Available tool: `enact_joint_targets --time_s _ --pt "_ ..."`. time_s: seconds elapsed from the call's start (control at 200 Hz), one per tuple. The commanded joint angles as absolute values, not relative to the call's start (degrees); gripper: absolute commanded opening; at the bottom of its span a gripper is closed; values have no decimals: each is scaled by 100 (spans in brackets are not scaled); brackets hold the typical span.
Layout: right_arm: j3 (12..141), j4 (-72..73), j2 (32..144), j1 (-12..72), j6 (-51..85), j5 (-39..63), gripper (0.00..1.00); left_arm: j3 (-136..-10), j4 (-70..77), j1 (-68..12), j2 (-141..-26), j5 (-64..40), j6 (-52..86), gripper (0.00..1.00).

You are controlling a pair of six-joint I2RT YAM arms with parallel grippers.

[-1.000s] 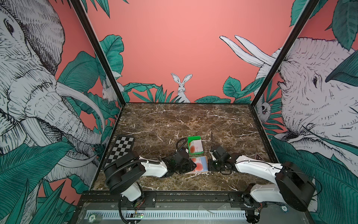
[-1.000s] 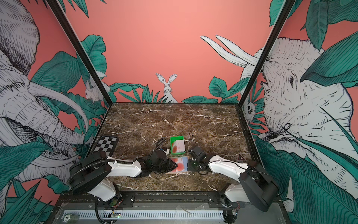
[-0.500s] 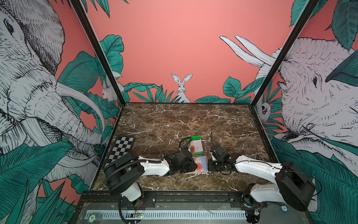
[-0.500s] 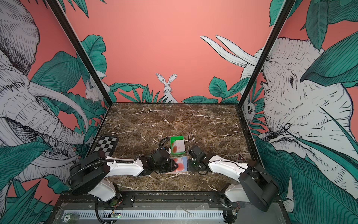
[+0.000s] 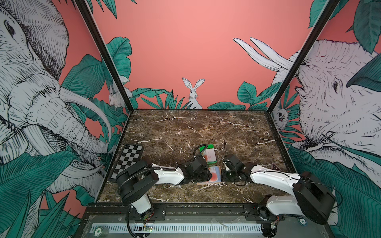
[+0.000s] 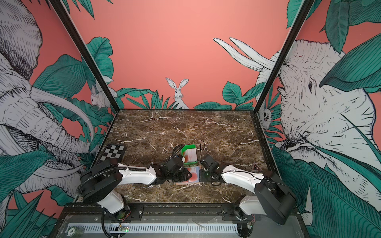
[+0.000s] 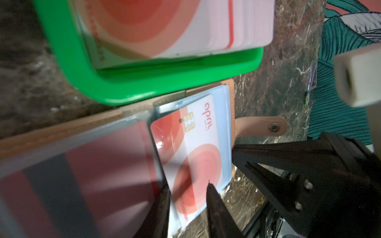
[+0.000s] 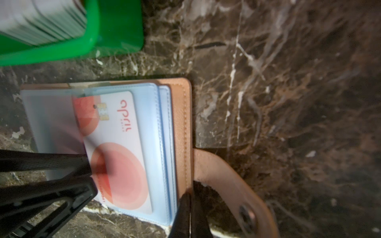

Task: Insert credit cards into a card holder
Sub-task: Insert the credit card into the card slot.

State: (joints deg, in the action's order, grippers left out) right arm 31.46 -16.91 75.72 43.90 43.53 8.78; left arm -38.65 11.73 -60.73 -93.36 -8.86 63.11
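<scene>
Tan leather with a stitched edge: the card holder (image 8: 182, 123) lies open and flat on the brown marble table (image 5: 195, 127). It is in the lower middle of both top views, where the two arms' heads close in from either side and hide all but a narrow strip of it. Its pale blue sleeves (image 8: 148, 123) are fanned one over another, and their number cannot be counted. Among them sits a white card (image 7: 198, 148) with red-orange circles, a chip and red lettering; how far in it is cannot be told. At the lower left of the left wrist view a second card (image 7: 99, 164), reddish with a dark band, is only a blur behind a cloudy sleeve and is cut off by the frame.

The left gripper (image 7: 188, 185) has its jaws a little apart, both dark tips over the card's circle end. Whether they press on it is unclear. The right gripper (image 8: 189, 197) has its jaws closed together, tips at the holder's outer edge, where the strap (image 8: 222, 175) with its snap stud curls away. Whether any leather is nipped between them cannot be seen.

Just beside the holder, at the top of both wrist views, stands a green tray (image 7: 165, 86) holding a stack of cards (image 7: 185, 24), both cropped by the frame. The right wrist view shows a gap of table between tray and holder. In the top views the left arm's wrist and cable cover the tray's left part. A checkerboard (image 5: 128, 160) lies at the table's left edge. A pale block (image 7: 354, 78), out of focus at the upper right of the left wrist view, cannot be identified.
</scene>
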Motion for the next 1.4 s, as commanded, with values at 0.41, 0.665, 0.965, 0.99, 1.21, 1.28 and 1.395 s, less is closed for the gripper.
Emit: enact_joint_targets --time_s 0.41,0.665,0.965,0.99,1.21,1.28,1.395 --pt "3058 -1707 7851 4557 4448 889 4 -4241 654 -6108 -9461 -844 5994 31" --pt "3085 -1731 7876 4570 4439 873 4 -4394 518 -6126 -9527 -853 5893 30" --pt "3124 -1944 7800 4578 4431 691 4 -4510 414 -6167 -9571 -848 5802 30" --pt "3116 -1950 7779 4578 4438 677 4 -4511 408 -6170 -9547 -847 5785 30" --pt "3126 -1932 7806 4579 4456 677 4 -4480 286 -6170 -9384 -693 5686 31" --pt "3120 -1933 7813 4579 4462 664 4 -4524 93 -6170 -9319 -588 5629 31" --pt "3103 -1916 7805 4579 4470 661 4 -4536 -69 -6167 -9332 -526 5667 31"
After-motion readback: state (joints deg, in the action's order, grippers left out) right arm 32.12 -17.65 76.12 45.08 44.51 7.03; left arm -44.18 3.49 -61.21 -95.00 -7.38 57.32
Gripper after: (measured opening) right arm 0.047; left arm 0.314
